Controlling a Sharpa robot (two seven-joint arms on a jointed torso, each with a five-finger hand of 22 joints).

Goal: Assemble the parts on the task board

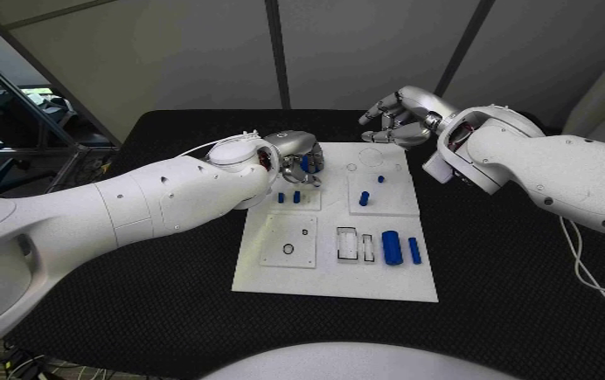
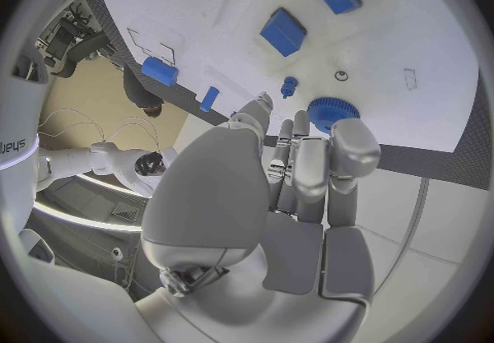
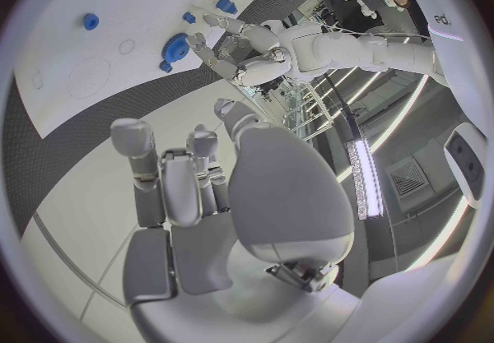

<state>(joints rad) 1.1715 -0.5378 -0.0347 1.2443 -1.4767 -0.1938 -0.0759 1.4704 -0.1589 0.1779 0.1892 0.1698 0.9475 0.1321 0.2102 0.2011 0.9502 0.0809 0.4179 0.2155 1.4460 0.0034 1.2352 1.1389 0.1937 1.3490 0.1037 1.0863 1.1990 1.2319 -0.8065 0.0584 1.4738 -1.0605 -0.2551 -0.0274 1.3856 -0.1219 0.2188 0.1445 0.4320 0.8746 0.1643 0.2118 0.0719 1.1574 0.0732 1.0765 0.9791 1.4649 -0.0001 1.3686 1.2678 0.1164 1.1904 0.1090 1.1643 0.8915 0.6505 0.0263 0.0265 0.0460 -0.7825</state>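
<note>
White arms [image 1: 151, 201], silver fingers [image 2: 299, 154]

Task board [image 1: 330, 282] mid-table [image 1: 151, 310]; left hand [image 1: 297, 155] over its far-left corner.

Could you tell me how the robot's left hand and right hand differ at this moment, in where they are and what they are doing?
The left hand is over the far left part of the task board, while the right hand hangs beyond the board's far edge, over the black table. The left hand's fingers are at a blue gear; the right hand's fingers are near no part. Both are silver, with fingers apart.
</note>
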